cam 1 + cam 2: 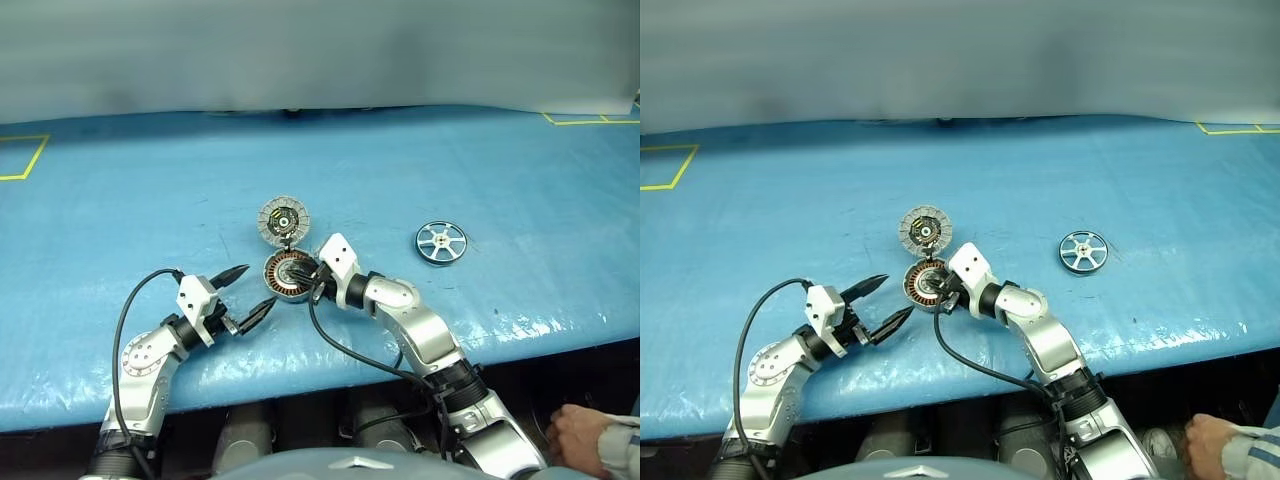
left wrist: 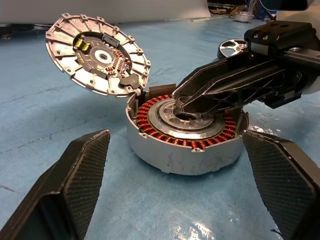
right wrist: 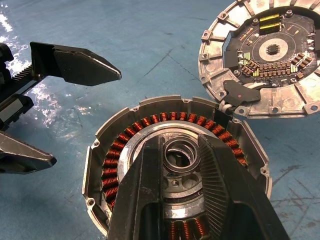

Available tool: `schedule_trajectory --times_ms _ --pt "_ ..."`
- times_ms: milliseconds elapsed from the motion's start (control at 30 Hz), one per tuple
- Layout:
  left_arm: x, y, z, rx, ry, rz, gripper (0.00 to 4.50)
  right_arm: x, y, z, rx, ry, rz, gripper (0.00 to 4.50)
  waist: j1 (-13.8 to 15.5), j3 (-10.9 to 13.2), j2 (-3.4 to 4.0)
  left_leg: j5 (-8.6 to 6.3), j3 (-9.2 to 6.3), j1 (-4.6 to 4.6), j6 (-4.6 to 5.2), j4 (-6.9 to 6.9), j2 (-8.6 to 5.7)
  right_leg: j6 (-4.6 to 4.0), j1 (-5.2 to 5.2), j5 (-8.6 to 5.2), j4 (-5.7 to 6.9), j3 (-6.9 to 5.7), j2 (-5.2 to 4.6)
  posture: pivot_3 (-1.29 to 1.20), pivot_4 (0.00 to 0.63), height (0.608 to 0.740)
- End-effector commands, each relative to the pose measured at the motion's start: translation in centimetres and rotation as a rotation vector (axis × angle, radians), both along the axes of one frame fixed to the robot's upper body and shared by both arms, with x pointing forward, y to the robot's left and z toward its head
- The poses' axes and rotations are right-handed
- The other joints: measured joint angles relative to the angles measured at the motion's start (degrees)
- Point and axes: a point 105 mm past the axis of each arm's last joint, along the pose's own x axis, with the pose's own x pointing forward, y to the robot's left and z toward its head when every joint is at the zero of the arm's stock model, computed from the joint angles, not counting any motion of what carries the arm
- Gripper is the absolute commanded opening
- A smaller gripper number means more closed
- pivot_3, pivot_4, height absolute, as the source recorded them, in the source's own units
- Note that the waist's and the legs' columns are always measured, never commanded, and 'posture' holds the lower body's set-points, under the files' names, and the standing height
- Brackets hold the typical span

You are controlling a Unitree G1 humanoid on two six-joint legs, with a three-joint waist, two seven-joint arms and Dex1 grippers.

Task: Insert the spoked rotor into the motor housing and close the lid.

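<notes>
The motor housing (image 1: 279,277) sits open near the table's front edge, its copper winding ring (image 3: 111,165) showing. The lid (image 1: 284,220) stands tilted back on its hinge behind it, toothed inner face up. My right gripper (image 1: 305,272) reaches into the housing from the right. Its fingers (image 3: 145,185) are closed on a small ring (image 3: 181,152) at the central hub. My left gripper (image 1: 256,290) hangs open just left of the housing, touching nothing. The spoked rotor (image 1: 441,243) lies flat on the blue table, well to the right of the housing.
The blue table (image 1: 150,200) has yellow tape marks at its far left (image 1: 22,158) and far right (image 1: 590,120) corners. Its front edge runs close below both arms. A person's hand (image 1: 575,435) rests below the table edge at the right.
</notes>
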Motion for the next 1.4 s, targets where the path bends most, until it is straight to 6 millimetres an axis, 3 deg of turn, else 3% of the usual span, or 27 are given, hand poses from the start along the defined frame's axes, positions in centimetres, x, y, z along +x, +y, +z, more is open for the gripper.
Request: schedule_trajectory --times_ms 33,333,467,800,900,1033,1400 --pt "0.2 0.0 0.5 0.008 -0.030 -0.003 4.50 0.0 0.4 0.9 0.018 -0.039 0.018 0.65 0.00 0.00 0.00 0.00 0.00 0.00 0.00 0.00 0.00 0.00 0.00 0.00 0.00 0.00 0.00 0.00 0.150 0.740" --pt "0.2 0.0 0.5 0.017 -0.031 -0.002 4.50 -0.2 0.5 0.5 0.016 -0.023 0.029 0.65 0.00 0.00 0.00 0.00 0.00 0.02 0.00 0.00 0.00 0.00 0.02 0.00 0.00 0.00 0.00 0.00 0.150 0.740" --pt "0.2 0.1 0.5 0.018 -0.031 -0.001 4.50 -0.2 0.6 1.0 0.034 -0.040 0.032 2.02 0.00 0.00 0.00 0.00 0.00 0.02 0.00 0.00 0.00 0.00 0.01 0.00 0.00 0.00 0.00 0.00 0.150 0.740" --pt "0.2 0.0 0.4 0.019 -0.025 -0.001 4.50 -0.1 0.7 2.4 0.111 -0.044 0.014 2.02 0.00 0.00 0.00 0.00 0.00 0.01 0.00 0.00 0.00 0.00 0.02 0.00 0.01 0.00 0.00 0.00 0.150 0.740" --pt "0.2 0.0 0.3 0.020 -0.024 0.000 4.50 0.0 0.7 2.6 0.131 -0.036 0.007 1.39 0.00 0.00 0.00 0.00 0.00 0.01 0.00 0.00 0.00 0.00 0.02 0.00 0.01 0.00 0.00 0.00 0.150 0.740" --pt "0.2 0.0 0.2 0.020 -0.021 0.002 4.50 0.2 0.5 2.2 0.113 -0.026 -0.004 0.09 0.00 0.00 0.00 0.00 0.00 0.01 0.00 0.00 0.00 0.00 0.02 0.01 0.01 0.00 0.00 0.00 0.150 0.740" --pt "0.2 0.1 0.0 0.025 -0.016 0.012 4.50 0.0 0.8 1.1 0.080 0.003 0.009 0.04 0.00 0.00 0.00 0.00 0.00 0.02 0.00 0.00 0.00 0.00 0.02 0.01 0.02 0.00 0.00 0.00 0.150 0.740"
